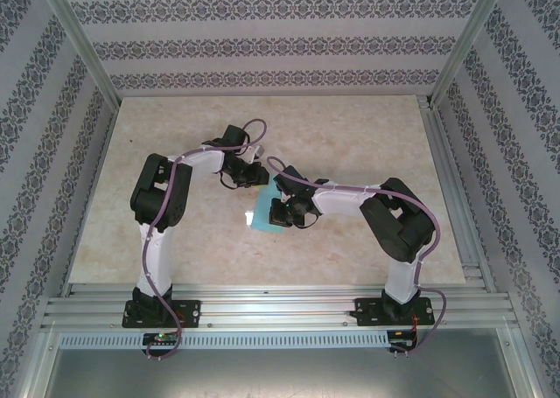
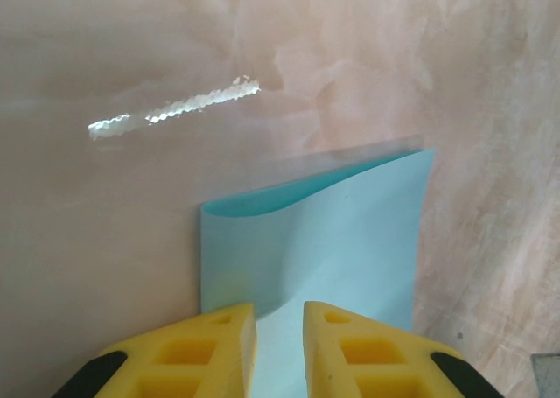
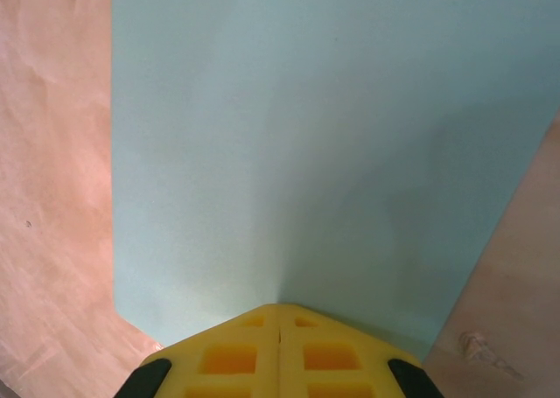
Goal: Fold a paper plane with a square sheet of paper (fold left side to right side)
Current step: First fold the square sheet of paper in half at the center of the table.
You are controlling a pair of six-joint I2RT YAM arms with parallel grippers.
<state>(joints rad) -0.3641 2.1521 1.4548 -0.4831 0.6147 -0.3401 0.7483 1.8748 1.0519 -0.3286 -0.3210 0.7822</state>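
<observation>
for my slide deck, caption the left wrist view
Left gripper, jaws slightly apart, over a light-blue paper sheet bowing up from the table

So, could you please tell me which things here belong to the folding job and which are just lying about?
Job: square sheet of paper, left gripper, right gripper.
Not part of it: table, aluminium frame, patterned walls.
</observation>
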